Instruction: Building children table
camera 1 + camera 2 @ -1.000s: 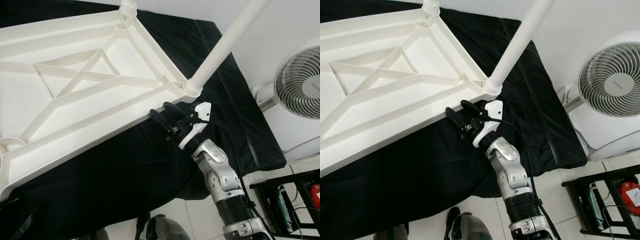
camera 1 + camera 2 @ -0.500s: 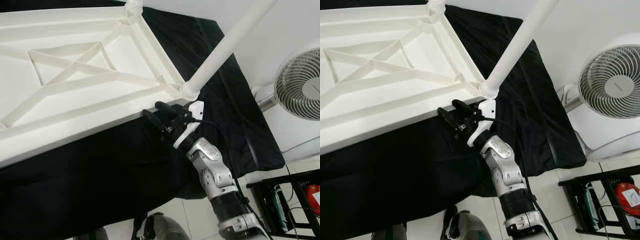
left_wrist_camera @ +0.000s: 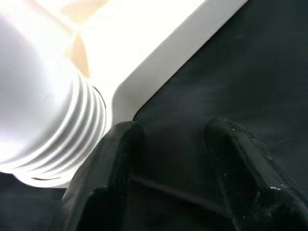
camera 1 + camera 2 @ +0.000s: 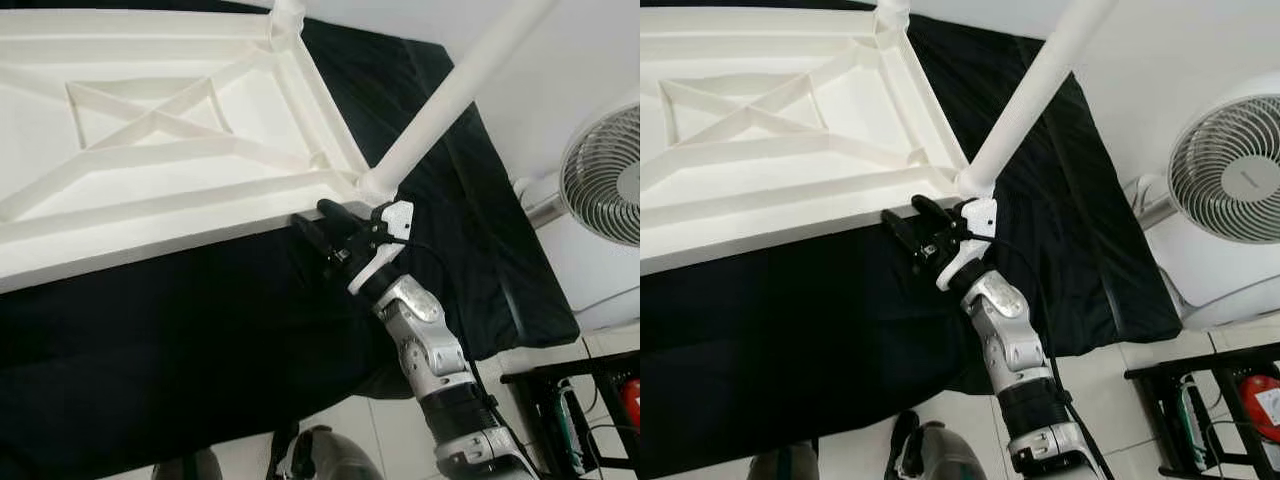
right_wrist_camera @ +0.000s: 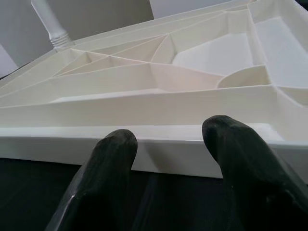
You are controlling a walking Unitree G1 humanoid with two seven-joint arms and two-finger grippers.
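Left eye view: I see the upturned white table top [image 4: 150, 150] lying on black cloth [image 4: 200, 330], a leg [image 4: 450, 100] at its corner. My right gripper [image 4: 318, 222] sits apart-fingered at the rim, gripping nothing; left gripper [image 3: 168, 144] likewise parted, beside a leg's threaded base [image 3: 57, 134].

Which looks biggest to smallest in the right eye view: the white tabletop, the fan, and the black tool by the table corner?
1. White tabletop, upside down on the black cloth.
2. Fan, partly cut off by the frame edge.
3. Right tool, open beside the corner leg.
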